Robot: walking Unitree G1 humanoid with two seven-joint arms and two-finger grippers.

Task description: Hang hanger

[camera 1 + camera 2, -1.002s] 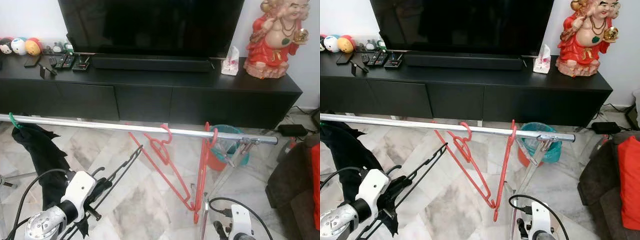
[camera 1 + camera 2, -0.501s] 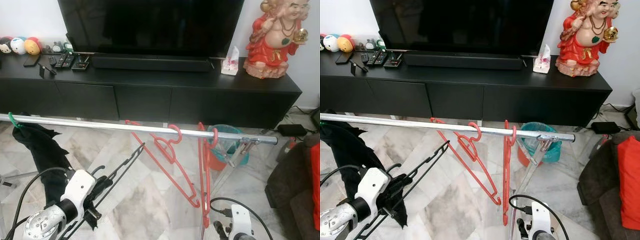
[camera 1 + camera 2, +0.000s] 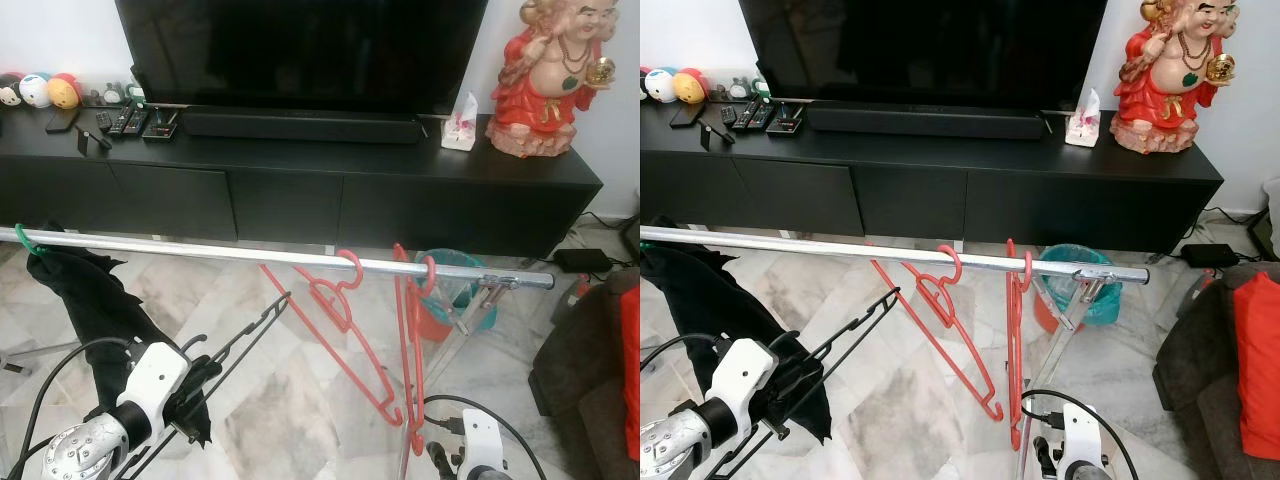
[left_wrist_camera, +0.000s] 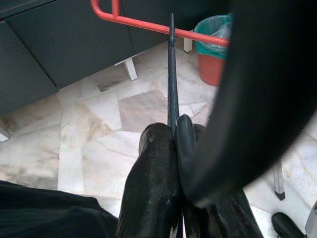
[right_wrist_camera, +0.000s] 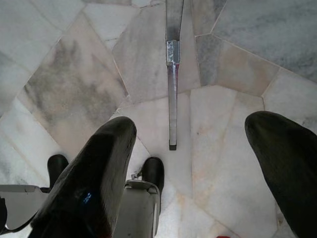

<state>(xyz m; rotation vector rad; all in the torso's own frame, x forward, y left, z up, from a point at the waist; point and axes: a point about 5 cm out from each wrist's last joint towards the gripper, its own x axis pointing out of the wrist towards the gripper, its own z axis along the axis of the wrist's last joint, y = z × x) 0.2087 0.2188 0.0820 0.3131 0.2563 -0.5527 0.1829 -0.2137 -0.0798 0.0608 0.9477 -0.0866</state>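
A thin black hanger (image 3: 243,337) is held low at the left, below the silver rail (image 3: 200,249), with its far end pointing up toward the rail. My left gripper (image 4: 174,135) is shut on its wire. Two red hangers hang on the rail's right part: one (image 3: 338,322) tilted, the other (image 3: 411,345) nearly straight down. My right gripper (image 5: 198,144) hangs low by the rack's leg, open, with nothing held between its fingers.
A black garment (image 3: 95,305) hangs on a green hook at the rail's left end. Behind the rail stand a black TV cabinet (image 3: 300,190) and a teal-lined bin (image 3: 450,290). The rack's metal foot (image 5: 172,89) lies on the marble floor. A dark sofa (image 3: 600,380) is at right.
Both red hangers have swung on the rail; the tilted one's hook slid slightly right and the right one now hangs nearly vertical. The black garment swung toward my left arm.
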